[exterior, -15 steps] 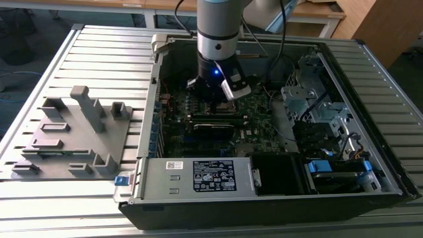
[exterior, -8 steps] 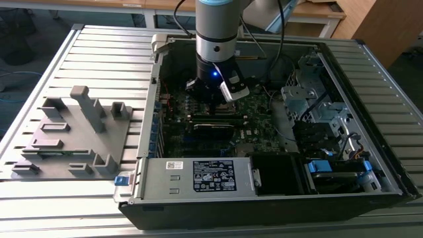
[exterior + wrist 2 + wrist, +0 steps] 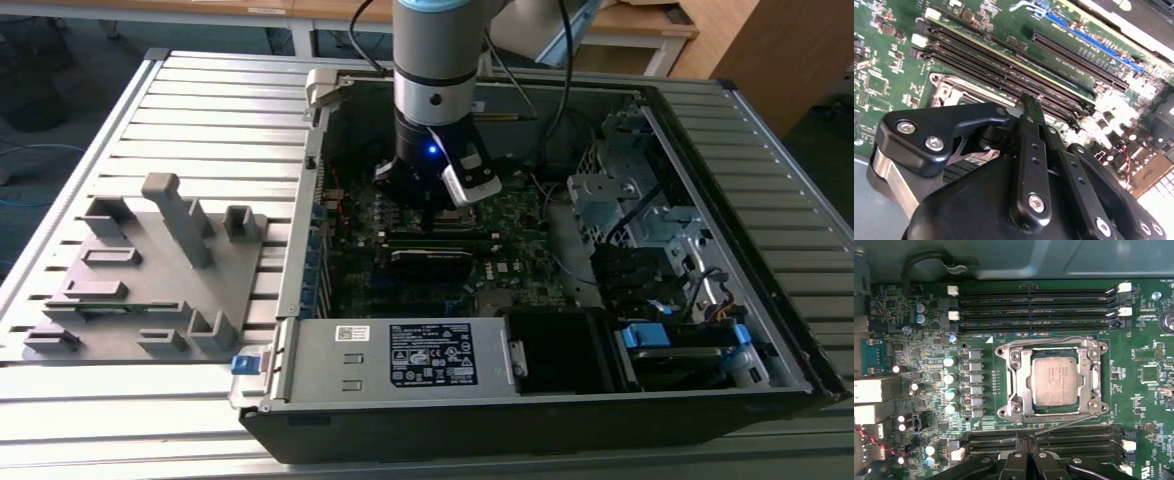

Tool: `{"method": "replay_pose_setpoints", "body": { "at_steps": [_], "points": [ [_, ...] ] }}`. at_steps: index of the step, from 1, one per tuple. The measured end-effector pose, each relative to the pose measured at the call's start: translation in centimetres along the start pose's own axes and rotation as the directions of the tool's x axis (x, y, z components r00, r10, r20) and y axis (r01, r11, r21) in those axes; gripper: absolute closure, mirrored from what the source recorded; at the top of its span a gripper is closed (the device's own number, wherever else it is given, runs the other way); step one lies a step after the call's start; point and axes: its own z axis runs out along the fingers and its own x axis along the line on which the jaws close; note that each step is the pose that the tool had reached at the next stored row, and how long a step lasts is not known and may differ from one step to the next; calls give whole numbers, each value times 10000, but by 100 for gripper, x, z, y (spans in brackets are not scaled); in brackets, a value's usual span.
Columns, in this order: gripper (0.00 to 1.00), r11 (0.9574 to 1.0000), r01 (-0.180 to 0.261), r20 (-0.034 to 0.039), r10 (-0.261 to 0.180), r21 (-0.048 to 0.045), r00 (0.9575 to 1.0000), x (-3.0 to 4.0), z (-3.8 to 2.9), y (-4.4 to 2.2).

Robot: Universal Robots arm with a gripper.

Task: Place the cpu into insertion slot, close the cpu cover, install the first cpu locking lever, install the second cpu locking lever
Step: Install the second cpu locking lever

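Note:
The cpu lies flat in the insertion slot, its pale grey face showing through the cut-out. The cpu cover lies down over it as a silvery frame. A thin wire locking lever slants along one side of the socket, and its free end reaches my fingertips. My gripper is shut, its tip at that lever end beside the socket; the wire is not pinched. In the second wrist view the gripper points at the socket's rim. In the exterior view the gripper reaches down inside the computer case.
Long black memory strips run on both sides of the socket, one set right by my fingers. Capacitors line another side. The power supply, drive cage and case walls hem in the board. A grey fixture plate lies outside the case.

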Motion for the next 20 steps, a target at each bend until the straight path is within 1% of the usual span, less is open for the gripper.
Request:
{"method": "replay_pose_setpoints", "body": {
  "at_steps": [2,5,7,10,11,13,16,20],
  "points": [
    [90,10000,-1,-3,1,-32,10000,30,-1,-4],
    [90,9999,-4,-10,4,-122,10000,45,1,-5],
    [90,9998,-7,-20,7,-211,10000,50,4,-7],
    [90,9992,-16,-46,14,-405,10000,55,9,-10],
    [90,9990,-18,-50,16,-455,10000,55,11,-12],
    [90,9987,-21,-55,18,-516,10000,57,17,-19],
    [90,9983,-23,-60,19,-581,10000,59,35,-35],
    [90,9974,-30,-73,25,-726,10000,65,49,-63]
  ]
}}
